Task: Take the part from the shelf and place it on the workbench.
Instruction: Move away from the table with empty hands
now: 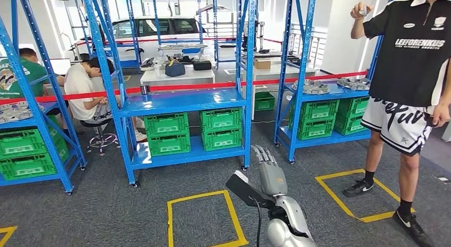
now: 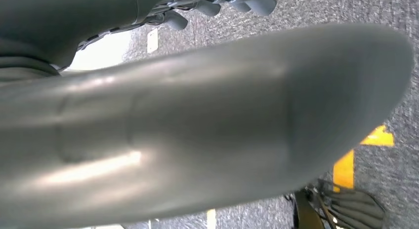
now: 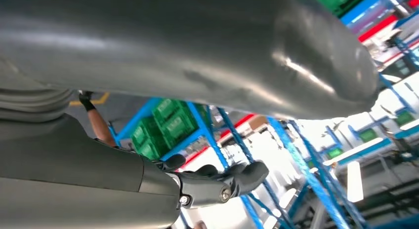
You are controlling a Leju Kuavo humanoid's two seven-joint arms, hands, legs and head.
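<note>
Parts (image 1: 312,87) of grey metal are seen lying on the upper deck of the right-hand shelf (image 1: 324,94), with more of the same (image 1: 353,83) further along that deck; similar grey pieces (image 1: 13,112) rest on the shelf at the far left. Which piece is intended cannot be told from the task line. No workbench can be identified with certainty.

Right hand (image 1: 267,164) is raised in front of the body, fingers extended and apart, nothing held. In the right wrist view its fingers (image 3: 237,177) are seen loosely bent with nothing between them. Left hand (image 2: 217,4) is glimpsed at the edge of its wrist view above grey carpet; whether it is released or clenched cannot be told.

The step in hand is judged to be the approach; the shelf is well apart from the robot and no reach is yet possible. A yellow floor square (image 1: 206,220) lies directly ahead, another (image 1: 356,196) to the right, where a person (image 1: 409,76) is standing close to the right-hand shelf.

Recommended: the body should be squared to the chosen shelf before any reach is made. The person's position should be allowed for, as the path to the right-hand parts passes near them. The hand should be kept spread until it is over the part, and the blue uprights (image 1: 295,71) avoided on entry.
</note>
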